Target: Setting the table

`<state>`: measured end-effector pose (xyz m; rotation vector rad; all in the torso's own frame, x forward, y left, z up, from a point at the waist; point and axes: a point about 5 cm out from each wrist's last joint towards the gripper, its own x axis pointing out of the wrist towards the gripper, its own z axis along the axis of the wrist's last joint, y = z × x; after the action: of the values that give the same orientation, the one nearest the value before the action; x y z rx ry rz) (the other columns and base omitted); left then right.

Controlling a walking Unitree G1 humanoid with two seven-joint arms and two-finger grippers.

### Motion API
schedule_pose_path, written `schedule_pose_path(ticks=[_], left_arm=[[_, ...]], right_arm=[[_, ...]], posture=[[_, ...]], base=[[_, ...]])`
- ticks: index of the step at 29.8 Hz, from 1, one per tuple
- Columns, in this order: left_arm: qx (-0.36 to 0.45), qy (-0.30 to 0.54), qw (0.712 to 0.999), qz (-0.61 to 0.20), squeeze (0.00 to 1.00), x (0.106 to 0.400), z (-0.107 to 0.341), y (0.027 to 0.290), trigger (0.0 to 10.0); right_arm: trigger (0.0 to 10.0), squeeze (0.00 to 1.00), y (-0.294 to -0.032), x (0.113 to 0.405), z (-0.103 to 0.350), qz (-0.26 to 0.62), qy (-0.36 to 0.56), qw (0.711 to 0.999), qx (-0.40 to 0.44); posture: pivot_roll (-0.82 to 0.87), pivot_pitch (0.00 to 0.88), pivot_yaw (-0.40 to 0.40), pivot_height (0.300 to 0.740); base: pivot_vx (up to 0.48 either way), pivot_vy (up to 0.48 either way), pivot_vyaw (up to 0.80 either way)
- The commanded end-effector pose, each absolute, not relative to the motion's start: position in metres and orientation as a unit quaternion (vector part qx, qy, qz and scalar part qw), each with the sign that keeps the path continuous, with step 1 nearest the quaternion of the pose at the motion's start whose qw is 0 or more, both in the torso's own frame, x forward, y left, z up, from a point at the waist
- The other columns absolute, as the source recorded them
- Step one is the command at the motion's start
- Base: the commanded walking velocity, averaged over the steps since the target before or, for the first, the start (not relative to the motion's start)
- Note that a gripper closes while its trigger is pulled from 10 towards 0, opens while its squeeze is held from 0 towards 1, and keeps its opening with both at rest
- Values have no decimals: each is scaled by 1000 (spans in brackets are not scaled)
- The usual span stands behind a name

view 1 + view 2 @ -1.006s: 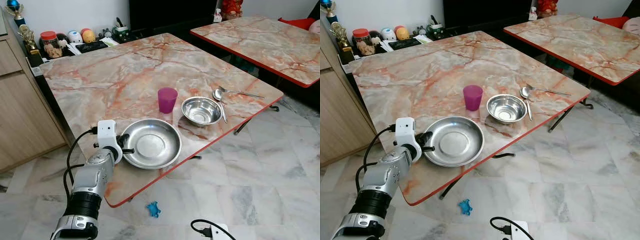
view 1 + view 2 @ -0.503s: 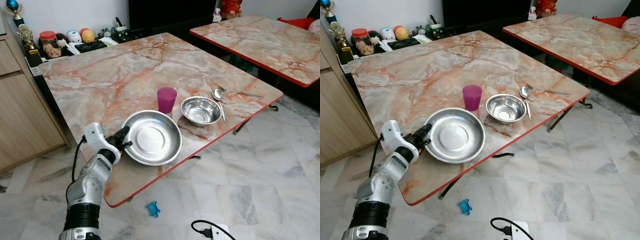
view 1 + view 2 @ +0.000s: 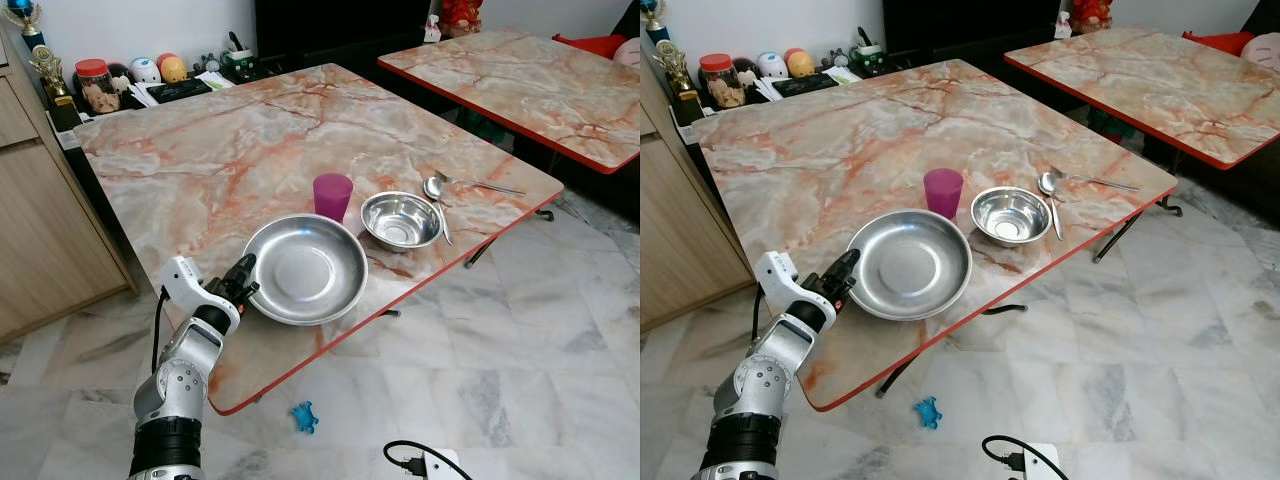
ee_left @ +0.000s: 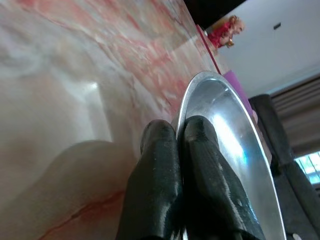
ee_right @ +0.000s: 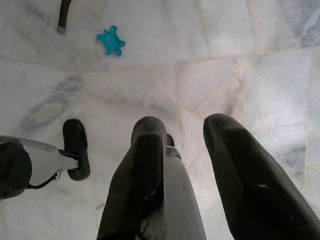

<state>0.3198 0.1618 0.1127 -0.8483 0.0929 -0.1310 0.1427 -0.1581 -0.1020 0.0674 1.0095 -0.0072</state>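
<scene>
So the left gripper (image 3: 243, 283) has its fingers (image 4: 165, 170) pinched tight on the near-left rim of the big steel plate (image 3: 305, 268), which is held just above the tabletop near its front edge. Purple cup (image 3: 333, 197) is just behind it, small steel bowl (image 3: 401, 220) to its right, spoon (image 3: 437, 200) and fork (image 3: 480, 184) further right. Right gripper (image 5: 185, 145) hangs over the floor, fingers apart.

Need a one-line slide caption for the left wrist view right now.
Left gripper pinching the near rim of the steel plate just above the marble table, purple cup just behind.
</scene>
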Motion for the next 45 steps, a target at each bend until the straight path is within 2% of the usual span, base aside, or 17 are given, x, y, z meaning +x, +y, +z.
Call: schedule_pose_path(ticks=[1, 12, 19, 26, 33, 39, 42, 45], left_arm=[[-419, 11, 906, -62, 0, 320, 125, 164, 10000], [-459, -56, 883, -82, 0, 309, 148, 167, 10000], [-446, -60, 885, -118, 0, 304, 153, 158, 10000], [-414, -64, 888, -190, 0, 298, 171, 143, 10000], [-374, -63, 887, -264, 0, 291, 183, 124, 10000], [-361, -59, 886, -287, 0, 289, 184, 116, 10000], [-324, -33, 875, -359, 0, 282, 184, 88, 10000], [-314, -24, 871, -378, 0, 280, 183, 79, 10000]], right_arm=[[10000, 0, -161, 140, -103, -5, 487, 873, 32], [10000, 0, -157, 148, -100, -5, 478, 877, 34], [10000, 0, -149, 160, -96, -2, 471, 881, 35], [10000, 0, -141, 159, -96, 3, 470, 882, 34], [10000, 0, -146, 158, -97, 2, 470, 882, 32], [10000, 0, -146, 158, -97, 3, 469, 882, 32], [10000, 0, -145, 162, -95, 5, 463, 886, 32], [10000, 0, -140, 165, -94, 7, 455, 890, 33]], posture=[[124, 0, -66, 740], [130, 0, -69, 740], [130, 0, -70, 740], [134, 0, -74, 740], [136, 0, -78, 740], [136, 0, -77, 740], [137, 0, -75, 740], [136, 0, -74, 740]], base=[[0, 0, 0], [0, 0, 0], [0, 0, 0], [0, 0, 0], [0, 0, 0], [0, 0, 0], [0, 0, 0], [0, 0, 0]])
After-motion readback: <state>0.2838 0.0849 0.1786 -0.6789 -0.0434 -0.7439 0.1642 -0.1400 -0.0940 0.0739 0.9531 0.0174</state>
